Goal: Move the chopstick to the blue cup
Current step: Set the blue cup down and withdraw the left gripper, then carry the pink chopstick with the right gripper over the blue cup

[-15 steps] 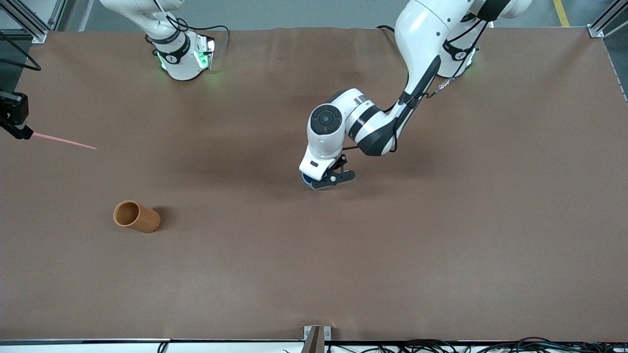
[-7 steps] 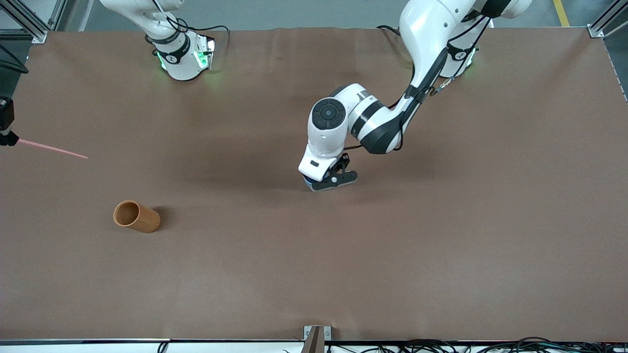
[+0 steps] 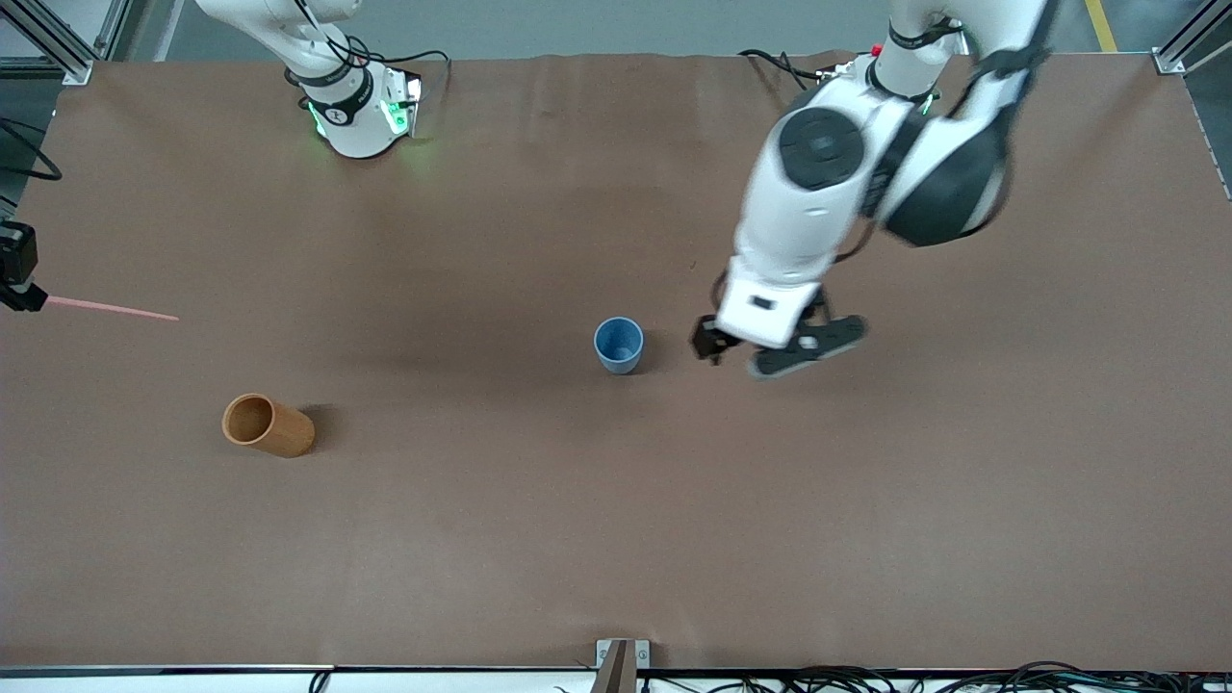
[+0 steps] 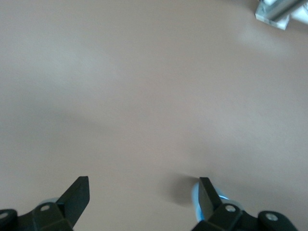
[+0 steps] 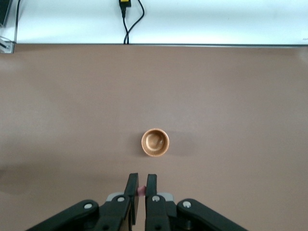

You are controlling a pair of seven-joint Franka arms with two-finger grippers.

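The blue cup (image 3: 618, 344) stands upright near the middle of the table, its mouth showing. My left gripper (image 3: 770, 350) hangs open and empty, up off the table beside the cup, toward the left arm's end. In the left wrist view, the gripper (image 4: 143, 195) has wide-apart fingers, with a sliver of the blue cup (image 4: 195, 192) showing by one finger. My right gripper (image 3: 23, 295), at the right arm's end of the table, is shut on the thick end of the pink chopstick (image 3: 111, 309), which points down toward the table. The right wrist view shows the gripper (image 5: 142, 185) clamped on the chopstick's pink end (image 5: 142, 191).
An orange-brown cup (image 3: 268, 424) stands nearer the front camera than the chopstick and shows below my right gripper in the right wrist view (image 5: 155, 142). A metal bracket (image 3: 616, 659) sits at the table's front edge. Cables run along that edge.
My left gripper has opened, let go of the blue cup, lifted and swung toward the left arm's end. The cup now stands uncovered. The right gripper and chopstick have shifted slightly.
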